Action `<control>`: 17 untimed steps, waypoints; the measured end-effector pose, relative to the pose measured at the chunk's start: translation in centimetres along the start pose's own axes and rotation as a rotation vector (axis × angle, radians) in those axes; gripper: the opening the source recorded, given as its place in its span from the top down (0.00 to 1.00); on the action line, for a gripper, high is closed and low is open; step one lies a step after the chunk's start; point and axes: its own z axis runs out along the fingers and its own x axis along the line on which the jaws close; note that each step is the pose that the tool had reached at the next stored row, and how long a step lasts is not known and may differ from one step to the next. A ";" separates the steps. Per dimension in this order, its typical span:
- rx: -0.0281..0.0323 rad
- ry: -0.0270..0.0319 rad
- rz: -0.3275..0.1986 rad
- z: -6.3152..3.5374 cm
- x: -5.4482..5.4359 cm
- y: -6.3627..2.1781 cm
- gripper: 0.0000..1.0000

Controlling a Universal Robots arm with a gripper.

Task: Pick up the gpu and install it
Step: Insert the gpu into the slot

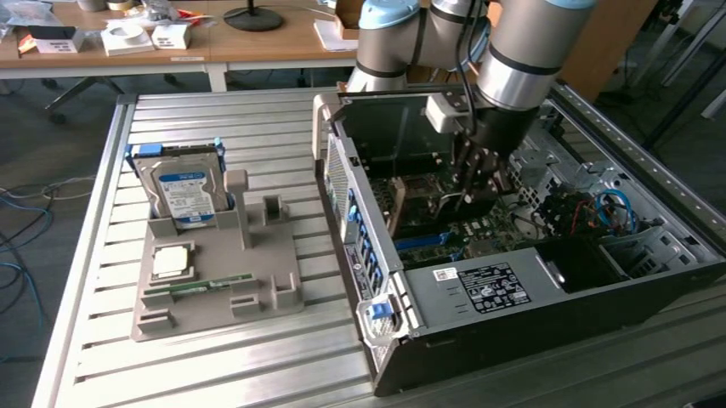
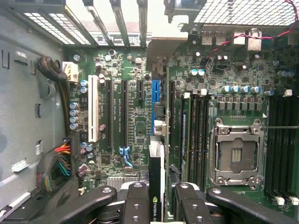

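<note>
Gpu [image 2: 156,175] is hanging edge-on in the gripper [image 2: 159,203], whose fingers [image 2: 135,203] are clamping it from both sides, inside the case [image 1: 499,293] and roughly in line with the blue slot [image 2: 155,91] on the motherboard [image 2: 131,130]; if its edge is sitting slightly off that slot, pushing down risks jamming or cracking it

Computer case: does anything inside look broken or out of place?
Nothing looks damaged. The processor socket is empty, and the gripper holds the gpu edge-on above the motherboard.
</note>
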 end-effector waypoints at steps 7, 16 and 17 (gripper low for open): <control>0.0000 0.0000 0.000 0.21 0.1 0.05 0.74; 0.0000 0.0000 0.000 0.62 0.1 0.15 0.74; 0.0000 -0.0001 0.000 0.67 0.1 0.16 0.74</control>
